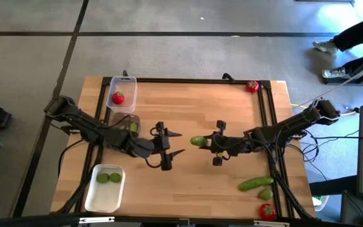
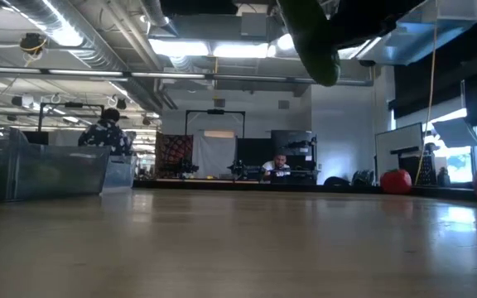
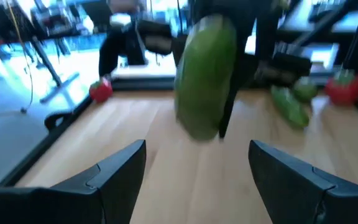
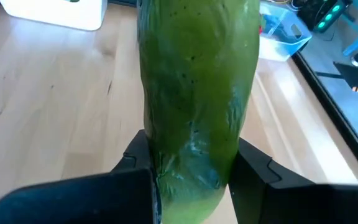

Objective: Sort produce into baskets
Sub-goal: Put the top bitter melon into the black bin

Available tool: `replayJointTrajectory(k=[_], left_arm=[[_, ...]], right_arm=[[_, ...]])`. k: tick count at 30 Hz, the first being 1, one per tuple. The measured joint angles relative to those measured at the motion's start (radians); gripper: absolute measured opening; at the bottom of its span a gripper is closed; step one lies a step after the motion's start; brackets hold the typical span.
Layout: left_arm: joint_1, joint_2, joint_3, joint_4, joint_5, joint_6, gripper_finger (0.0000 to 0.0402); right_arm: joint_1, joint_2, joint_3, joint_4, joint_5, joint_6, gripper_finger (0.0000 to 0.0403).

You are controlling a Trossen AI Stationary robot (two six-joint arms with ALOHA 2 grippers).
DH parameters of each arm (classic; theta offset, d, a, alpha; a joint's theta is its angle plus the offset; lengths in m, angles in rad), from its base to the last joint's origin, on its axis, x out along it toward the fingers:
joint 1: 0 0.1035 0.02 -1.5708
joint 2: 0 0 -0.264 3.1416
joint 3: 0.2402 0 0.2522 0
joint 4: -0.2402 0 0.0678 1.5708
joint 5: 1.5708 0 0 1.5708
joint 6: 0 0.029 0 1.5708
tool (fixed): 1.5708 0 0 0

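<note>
My right gripper (image 1: 210, 144) is shut on a green cucumber (image 1: 198, 141) above the middle of the table. My left gripper (image 1: 176, 144) stands open just left of it, fingers facing the cucumber's free end (image 3: 204, 81) without touching. One clear basket (image 1: 123, 93) at the far left holds a tomato (image 1: 118, 98). A second clear basket (image 1: 128, 125) with something green in it lies partly under my left arm. The white basket (image 1: 104, 186) at the near left holds two limes (image 1: 108, 178). Loose on the table's right side are another cucumber (image 1: 255, 183) and two tomatoes (image 1: 251, 86), (image 1: 267, 211). My right gripper pinches the cucumber between its two fingers (image 4: 135, 168) at its lower sides (image 4: 166, 155), near one end. The fingers come from the table's right, slanting a little down, and lie along the cucumber. The cucumber sticks out past the fingertips toward my left gripper, lifted clear of the table.
Bare wood lies between the grippers and the near edge. A black frame rail (image 1: 266, 120) runs along the table's right side. Beyond the far edge, people (image 2: 106, 132) and equipment show in the room; a person's legs (image 1: 358, 38) are at the far right.
</note>
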State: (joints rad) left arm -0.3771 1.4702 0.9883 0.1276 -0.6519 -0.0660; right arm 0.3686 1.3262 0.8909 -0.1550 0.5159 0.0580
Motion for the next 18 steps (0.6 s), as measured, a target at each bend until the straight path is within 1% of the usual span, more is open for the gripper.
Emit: replayJointTrajectory(k=[5,11,18], left_arm=[[0.015,0.033,0.0,0.134,0.001,0.052,0.028],[0.036,0.044,0.0,0.198,0.019,0.074,0.028],[0.051,0.107,0.0,0.355,0.076,0.126,0.028]], right_arm=[[-0.005,0.0,0.0,0.044,0.015,-0.033,0.0097],[-0.003,0.003,0.0,0.138,0.015,-0.098,0.0097],[-0.011,0.05,-0.001,0.237,0.022,-0.167,0.0097]])
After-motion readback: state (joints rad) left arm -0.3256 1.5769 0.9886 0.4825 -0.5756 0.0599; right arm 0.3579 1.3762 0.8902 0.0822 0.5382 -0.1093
